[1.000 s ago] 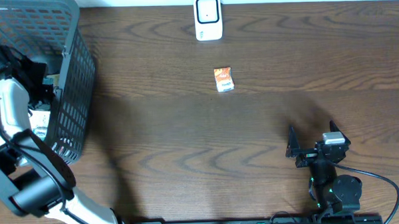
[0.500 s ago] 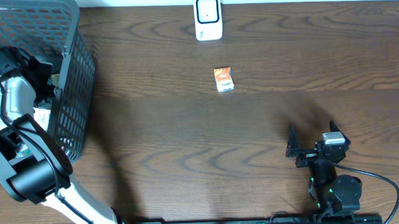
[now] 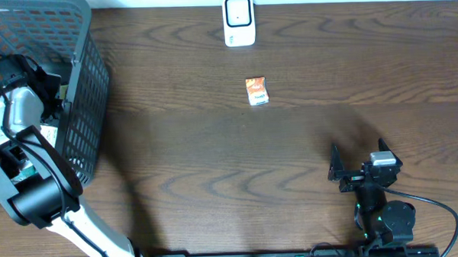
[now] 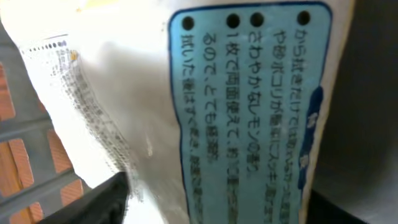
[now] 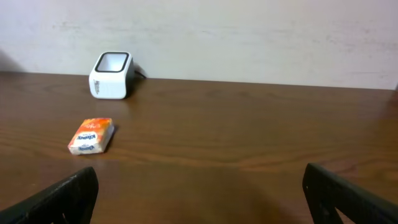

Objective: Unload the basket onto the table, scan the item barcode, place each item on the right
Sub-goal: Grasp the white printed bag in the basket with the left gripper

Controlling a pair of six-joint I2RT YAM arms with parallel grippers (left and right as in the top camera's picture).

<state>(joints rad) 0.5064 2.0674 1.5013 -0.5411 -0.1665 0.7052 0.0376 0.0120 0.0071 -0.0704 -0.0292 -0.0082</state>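
We see a dark wood-grain table (image 3: 215, 159) running back to a pale plain wall (image 5: 249, 37). At its far left corner stands a grey mesh basket (image 3: 78, 80), and the left arm (image 3: 18, 113) reaches over its rim and down inside. There a white packet (image 4: 124, 93) with a blue panel of Japanese print fills the left wrist view. It sits right up against the left gripper (image 4: 227, 205), between the two dark fingers (image 4: 102, 202) at the lower edge. We cannot tell whether those fingers are pinching it or only flanking it. The right gripper (image 5: 208, 196) hangs spread wide over bare wood at the near right. A white scanner (image 3: 239, 21) stands at the far edge, and a small orange packet (image 3: 257, 91) lies flat near it.
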